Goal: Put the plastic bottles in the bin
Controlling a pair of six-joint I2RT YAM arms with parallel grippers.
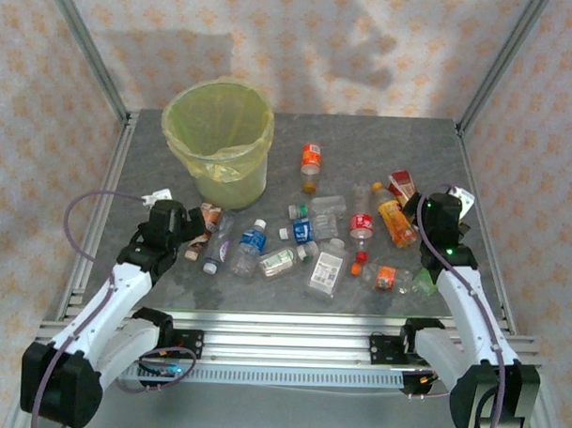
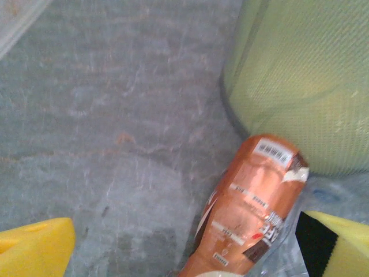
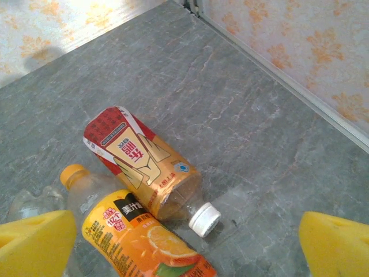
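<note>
While both arms reach out low from the near edge of the table [image 1: 382, 142], the plastic bottles [image 1: 326, 272] lie scattered across its grey top, every one of them outside the bin [image 1: 226, 179]. The bin stands upright at the far left, yellow-green bag folded over its rim.

Over to the left gripper [image 2: 187, 231]: it is spread wide, yellow pads far apart, gripping nothing. A brown-labelled bottle [image 2: 253, 208] lies on the table between the pads, close to the right-hand one, though whether they touch is hard to tell. The bin's wall rises just behind that bottle.

Now the right gripper [image 3: 187, 225]: it too gapes wide and is empty. Ahead of it a red-and-gold bottle [image 3: 141, 164] lies on its side, white cap pointing back toward the camera. Pressed against it is an orange juice bottle [image 3: 144, 236] with a yellow cap, sitting lower in the wrist view, between the pads.

From above, the middle of the table holds the main cluster, among them a blue-labelled bottle [image 1: 251, 243] and a red-labelled bottle [image 1: 361, 224]. One orange-labelled bottle [image 1: 310, 163] lies apart, farther back, right of the bin.
</note>
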